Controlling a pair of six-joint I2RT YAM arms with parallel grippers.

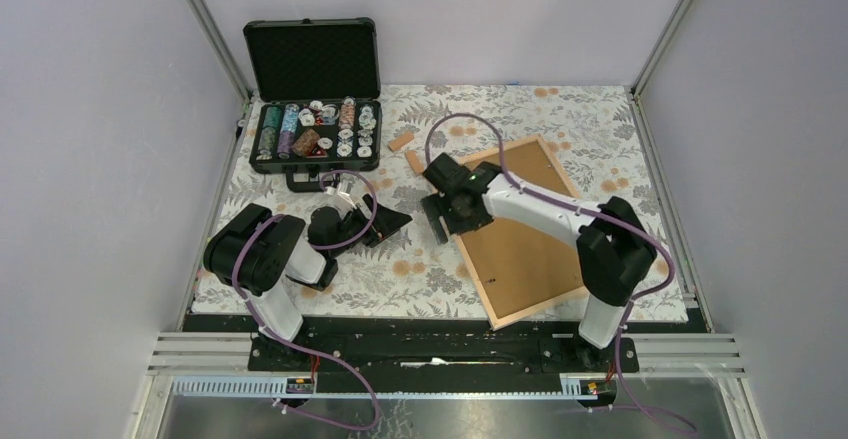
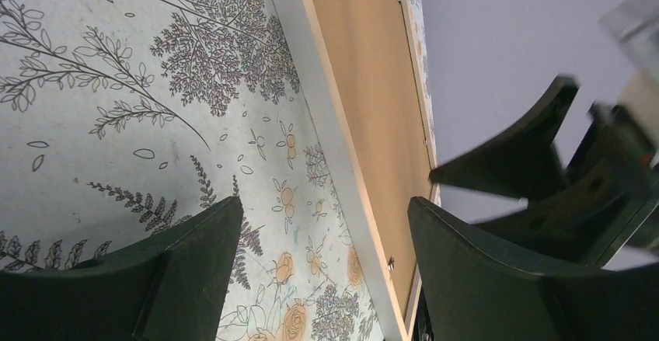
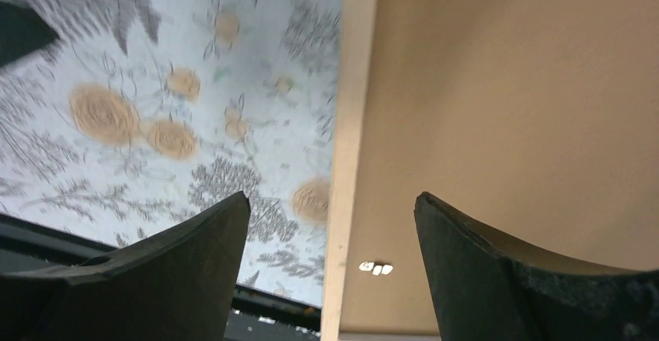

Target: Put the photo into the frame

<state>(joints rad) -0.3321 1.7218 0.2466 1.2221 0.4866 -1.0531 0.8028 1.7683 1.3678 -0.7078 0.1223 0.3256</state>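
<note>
Pale grey walls (image 1: 90, 109) close in a counter (image 1: 400, 271) covered with a flowered cloth. The frame (image 1: 540, 307) lies flat on it, turned at an angle. Its thin pale wooden strips run around a plain brown board (image 1: 520, 249) that fills the opening (only this board shows inside the frame).

The right pincer (image 1: 447, 221) is at the frame's left strip with its fingers spread wide and nothing pinched. In the right wrist view one finger is on the cloth side of the strip and the other is over the brown board. Neither finger touches the wood.

The left pincer (image 1: 392, 224) is low over the cloth to the left of the frame, near it but apart. It points toward the frame, and its fingers are also spread with nothing between them.

Two small wooden blocks (image 1: 401, 144) lie on the cloth just beyond the frame's far-left corner. Well apart from the frame, further left and toward the back, a black case (image 1: 315, 59) stands open with its lid up. Rows of chips (image 1: 300, 124) sit in its tray.
</note>
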